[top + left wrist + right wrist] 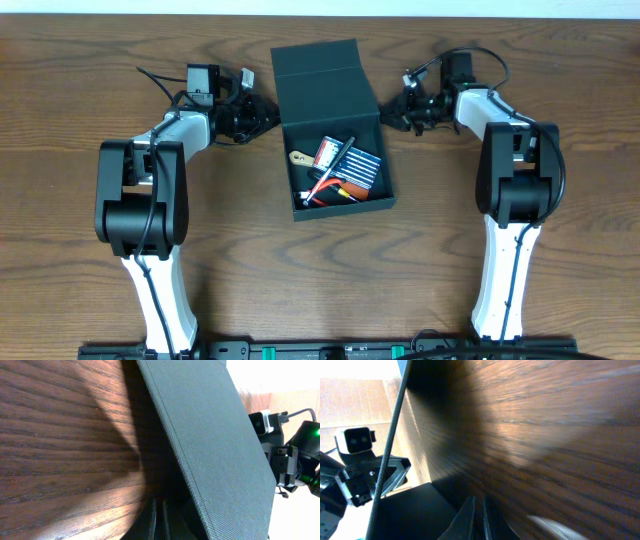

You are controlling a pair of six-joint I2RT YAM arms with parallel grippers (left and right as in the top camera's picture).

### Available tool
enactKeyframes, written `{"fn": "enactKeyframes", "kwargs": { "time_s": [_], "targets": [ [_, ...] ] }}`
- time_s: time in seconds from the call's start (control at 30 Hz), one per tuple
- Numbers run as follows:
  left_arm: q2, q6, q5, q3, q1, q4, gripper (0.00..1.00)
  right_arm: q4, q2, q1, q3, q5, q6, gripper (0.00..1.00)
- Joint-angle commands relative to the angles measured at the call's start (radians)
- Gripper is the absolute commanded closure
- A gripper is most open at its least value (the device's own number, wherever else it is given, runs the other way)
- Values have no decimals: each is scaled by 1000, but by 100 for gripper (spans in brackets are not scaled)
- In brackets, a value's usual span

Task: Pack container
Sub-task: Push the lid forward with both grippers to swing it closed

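Left jaws and right jaws clenched, empty, either side of the open lid [322, 80] of the box [350, 207]. Seemingly filled; closing step in hand, calling for lid tipped forward, shut.

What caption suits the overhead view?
Open container holding small items, flanked by shut left pincer and shut right pincer on a wooden table.

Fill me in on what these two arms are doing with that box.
Two robot arms are packing a dark box on a wooden table. Its lid stands open, and small items lie inside. The left pincer and the right pincer sit on either side of the box near the hinge, both shut and holding nothing. Whether they touch the box is unclear.
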Motion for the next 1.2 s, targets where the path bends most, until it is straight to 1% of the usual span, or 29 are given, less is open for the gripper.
{"fn": "enactKeyframes", "kwargs": {
  "time_s": [0.0, 0.1, 0.27, 0.6, 0.73, 0.87, 1.0, 1.17],
  "targets": [
    [15, 8, 24, 23, 5, 4, 95, 5, 3, 25, 1, -7, 10, 94],
    [15, 9, 31, 24, 5, 4, 94, 5, 3, 25, 1, -9, 9, 94],
    [15, 29, 82, 50, 4, 3, 95, 35, 3, 26, 1, -76, -15, 94],
    [15, 32, 157, 145, -16, -2, 94, 226, 3, 24, 2, -316, -13, 94],
    [15, 36, 171, 168, -34, -5, 95, 306, 3, 18, 3, -359, 52, 99],
    [14, 36, 185, 181, -47, -5, 95, 372, 3, 11, 18, -430, 131, 99],
    [1, 64, 201, 183, -51, -20, 95, 372, -1, 11, 52, -461, 154, 99],
    [-11, 90, 200, 185, -51, -53, 95, 372, -28, 7, 74, -407, 201, 98]
  ]
}}
